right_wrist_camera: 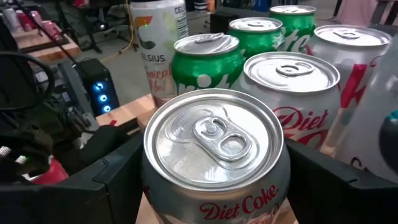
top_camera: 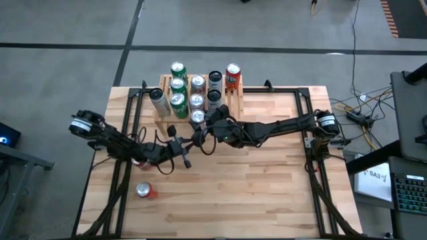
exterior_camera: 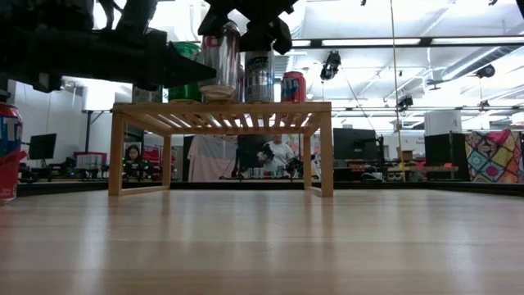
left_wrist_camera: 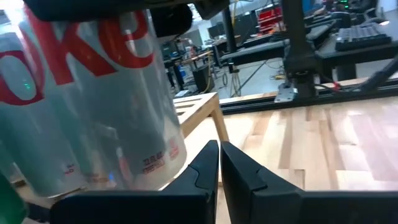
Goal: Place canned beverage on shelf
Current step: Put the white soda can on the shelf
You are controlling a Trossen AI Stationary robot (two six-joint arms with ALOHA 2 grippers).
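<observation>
The shelf is a low light-wood slatted rack at the table's far middle, and it carries several upright cans. It also shows in the low view. My right gripper reaches in from the right and is part open around a silver Diet Coke can at the shelf's near edge. My left gripper is shut and empty. It hovers just in front of the shelf, beside that can. A red can stands on the table at the near left. My right gripper pinches the Diet Coke can's upper wall between its two fingers, one on each side just below the rim. The fingers come from the side, pointing nearly level. The can is upright with its base at the shelf's slatted top.
Green Sprite cans, more Diet Coke cans and a Celsius can crowd the shelf just behind the held can. A red can stands at the shelf's far right. Bare planks lie to the near right.
</observation>
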